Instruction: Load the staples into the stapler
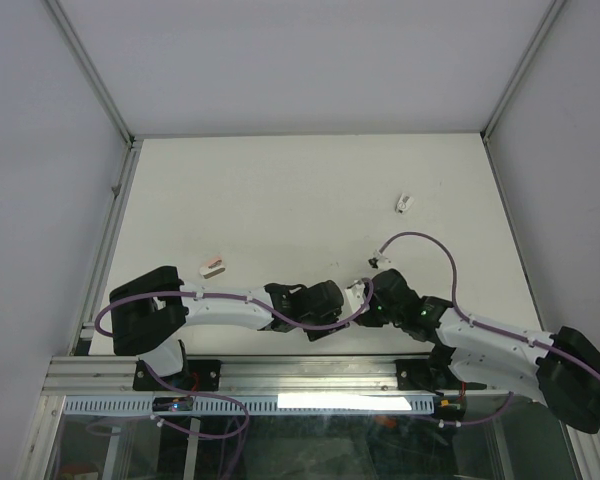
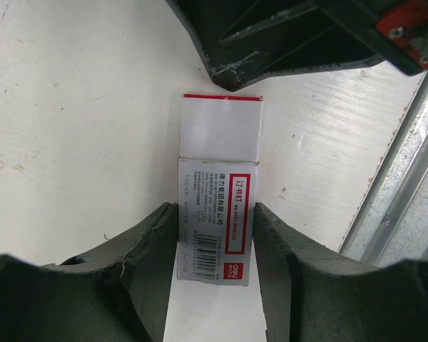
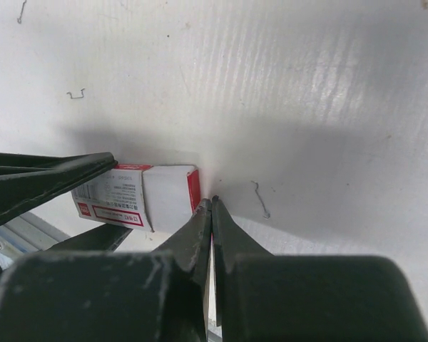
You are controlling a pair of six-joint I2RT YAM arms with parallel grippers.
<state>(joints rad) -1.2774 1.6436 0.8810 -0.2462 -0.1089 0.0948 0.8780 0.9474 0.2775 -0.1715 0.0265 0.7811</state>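
The top camera looks down on the table [image 1: 280,200] from above its near edge. Both wrist cameras sit low and close at its 6 o'clock, sharing the box [image 2: 217,214] from opposite ends.

The staples box [image 2: 217,185] lies near the front edge of the bench [image 1: 280,190], between the fingers of the left tool [image 2: 214,221], with the right tool [image 3: 212,205] just beside its other end. One oblong [image 1: 212,267] lies farther left, another oblong [image 1: 406,203] behind, to the right.
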